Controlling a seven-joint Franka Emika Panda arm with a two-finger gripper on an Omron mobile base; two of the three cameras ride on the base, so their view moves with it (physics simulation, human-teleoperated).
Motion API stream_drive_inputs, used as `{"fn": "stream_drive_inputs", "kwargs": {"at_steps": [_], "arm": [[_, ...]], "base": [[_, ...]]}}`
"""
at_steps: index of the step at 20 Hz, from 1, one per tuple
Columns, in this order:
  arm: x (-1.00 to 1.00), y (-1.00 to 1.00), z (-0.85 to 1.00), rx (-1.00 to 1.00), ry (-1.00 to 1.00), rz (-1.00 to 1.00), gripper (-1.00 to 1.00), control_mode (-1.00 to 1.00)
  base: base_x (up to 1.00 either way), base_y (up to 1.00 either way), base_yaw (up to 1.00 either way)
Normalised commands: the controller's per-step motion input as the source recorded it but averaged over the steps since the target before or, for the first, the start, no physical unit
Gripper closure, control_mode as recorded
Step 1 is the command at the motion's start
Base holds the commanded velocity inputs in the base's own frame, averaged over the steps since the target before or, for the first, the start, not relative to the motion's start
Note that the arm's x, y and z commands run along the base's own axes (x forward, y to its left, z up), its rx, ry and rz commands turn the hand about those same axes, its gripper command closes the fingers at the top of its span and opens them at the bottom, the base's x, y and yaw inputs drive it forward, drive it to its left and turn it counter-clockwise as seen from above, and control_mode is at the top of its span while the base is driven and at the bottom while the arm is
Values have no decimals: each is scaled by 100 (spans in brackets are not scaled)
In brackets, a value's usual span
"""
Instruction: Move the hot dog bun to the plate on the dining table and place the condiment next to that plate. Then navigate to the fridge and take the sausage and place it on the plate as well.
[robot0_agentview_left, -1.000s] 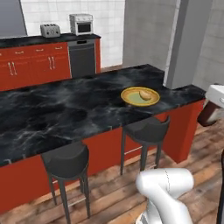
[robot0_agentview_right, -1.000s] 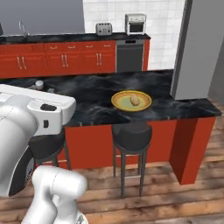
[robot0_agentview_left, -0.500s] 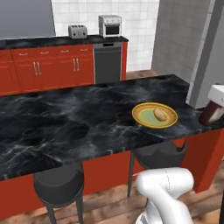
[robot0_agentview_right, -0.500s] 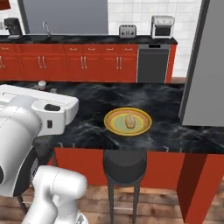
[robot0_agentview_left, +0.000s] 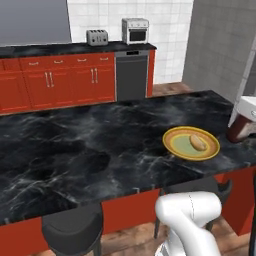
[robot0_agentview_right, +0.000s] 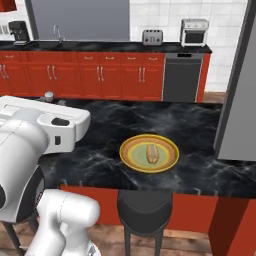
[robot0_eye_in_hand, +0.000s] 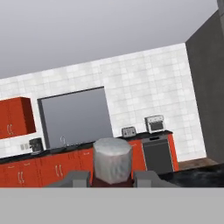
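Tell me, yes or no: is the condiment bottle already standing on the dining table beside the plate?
No: the condiment is held in the gripper, off the dining table edge, apart from the plate.

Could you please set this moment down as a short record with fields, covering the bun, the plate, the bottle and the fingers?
hot dog bun: lying on the plate, near its centre
plate: on the dining table, near the robot-side edge, above a black stool
condiment: dark red-brown bottle, in the air at the table's right end, not on the marble
fingers: shut on the condiment, its grey cap between them in the hand view
wall counter: toaster and small oven on top
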Motion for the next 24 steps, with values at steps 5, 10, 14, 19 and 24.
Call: {"fn": "stream_drive_inputs", "kwargs": {"at_steps": [5, 10, 14, 19, 24], "arm": [[0, 0, 0, 0, 0, 0, 100, 100], [0, 0, 0, 0, 0, 0, 100, 100], [41, 18, -92, -16, 2, 38, 100, -100], [25, 16, -100, -23, 0, 55, 100, -100], [32, 24, -99, -20, 0, 57, 100, -100]], "base": [[55, 5, 8], [59, 22, 14], [0, 0, 0], [0, 0, 0], [0, 0, 0]]}}
